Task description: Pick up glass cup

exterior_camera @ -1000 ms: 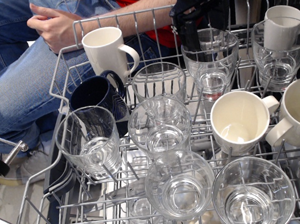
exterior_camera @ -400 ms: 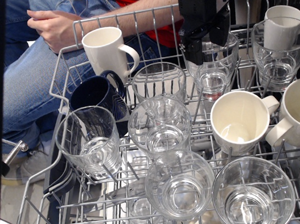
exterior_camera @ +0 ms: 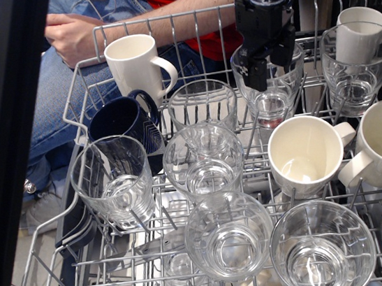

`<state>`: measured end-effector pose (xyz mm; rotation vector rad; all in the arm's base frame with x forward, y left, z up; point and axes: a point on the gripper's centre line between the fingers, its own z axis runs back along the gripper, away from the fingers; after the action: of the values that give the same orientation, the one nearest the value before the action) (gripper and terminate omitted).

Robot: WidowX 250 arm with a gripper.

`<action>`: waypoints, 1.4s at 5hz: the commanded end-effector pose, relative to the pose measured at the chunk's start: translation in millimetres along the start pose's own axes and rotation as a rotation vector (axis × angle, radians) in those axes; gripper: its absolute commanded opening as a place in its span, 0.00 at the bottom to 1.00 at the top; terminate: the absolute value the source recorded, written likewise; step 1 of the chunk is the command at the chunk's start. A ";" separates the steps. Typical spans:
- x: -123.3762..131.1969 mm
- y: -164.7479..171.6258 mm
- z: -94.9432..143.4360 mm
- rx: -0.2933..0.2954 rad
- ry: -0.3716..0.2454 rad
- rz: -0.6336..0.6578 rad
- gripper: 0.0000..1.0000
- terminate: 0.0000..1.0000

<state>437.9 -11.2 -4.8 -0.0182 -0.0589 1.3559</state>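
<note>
One black gripper (exterior_camera: pixel 271 69) hangs over the glass cup (exterior_camera: pixel 271 96) at the rear of a wire dish rack (exterior_camera: pixel 83 72), fingers straddling the rim, grip unclear.

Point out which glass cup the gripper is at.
The glass cup in the back row, between both white mugs there; the gripper reaches into its rim, away from the other glasses.

The glass cup (exterior_camera: pixel 270 94) under the gripper (exterior_camera: pixel 270 67) is clear, smooth glass with a thick, shiny base. The gripper looks like matt black plastic. The dish rack (exterior_camera: pixel 84 79) is grey coated wire with a dull sheen. The white mug (exterior_camera: pixel 135 66) is glossy ceramic; the dark blue mug (exterior_camera: pixel 125 123) is glossy too. The person's jeans (exterior_camera: pixel 56 83) are woven blue denim.
</note>
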 end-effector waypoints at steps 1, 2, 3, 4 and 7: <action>5.0 -4.0 10.6 -0.033 -0.003 0.058 1.00 0.00; 2.1 -1.7 2.4 -0.024 -0.017 0.076 1.00 0.00; 2.0 -2.9 -5.2 -0.006 -0.017 0.112 0.00 0.00; 4.3 -0.8 -13.1 -0.020 -0.012 0.121 0.00 0.00; 3.7 1.4 3.4 -0.104 0.007 0.026 0.00 0.00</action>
<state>426.3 -5.8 -35.9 -0.0741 -0.0661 1.4041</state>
